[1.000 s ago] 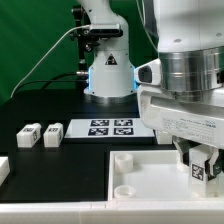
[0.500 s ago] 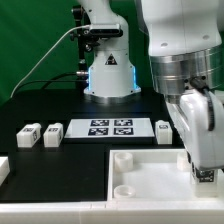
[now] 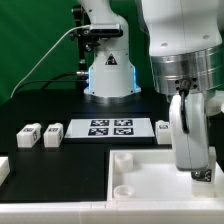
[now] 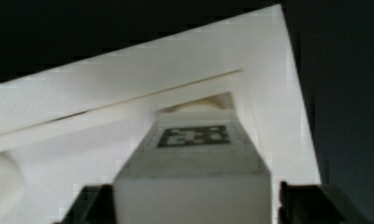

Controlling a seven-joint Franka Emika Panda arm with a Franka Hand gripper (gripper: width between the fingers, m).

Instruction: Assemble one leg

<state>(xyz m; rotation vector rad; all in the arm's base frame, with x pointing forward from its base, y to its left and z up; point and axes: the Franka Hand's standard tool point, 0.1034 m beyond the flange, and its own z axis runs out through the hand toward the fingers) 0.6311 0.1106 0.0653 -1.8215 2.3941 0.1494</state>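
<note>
The gripper (image 3: 203, 172) hangs low over the large white panel (image 3: 140, 180), at the exterior view's right, its body turned edge-on so the fingertips are hard to separate there. In the wrist view the two dark fingers (image 4: 95, 205) stand either side of a leg (image 4: 198, 160) and sit a little clear of its flanks, so the gripper (image 4: 196, 205) is letting go of that white block. The leg's long axis runs straight away from the wrist camera, between the fingers, and its black-and-white tag sits on the far end of the face turned to the camera. Beyond it lies the pale surface of the panel, whose raised edge runs diagonally across the wrist view; whether the leg touches the panel cannot be told.

The panel is a shallow tray-like piece with a raised rim and round corner sockets; the socket (image 3: 123, 159) at the corner away from the gripper holds nothing. The gripper works close to the panel's edge at the exterior view's right, with the wide flat middle of the panel open beside it.

Behind the panel, on the dark table (image 3: 40, 105), lies the marker board (image 3: 110, 127). Two more legs (image 3: 28, 134) (image 3: 52, 134) sit side by side, well apart from the panel, off its corner at the exterior view's left; another small white part (image 3: 164, 128) rests just beside the marker board, near the gripper.
</note>
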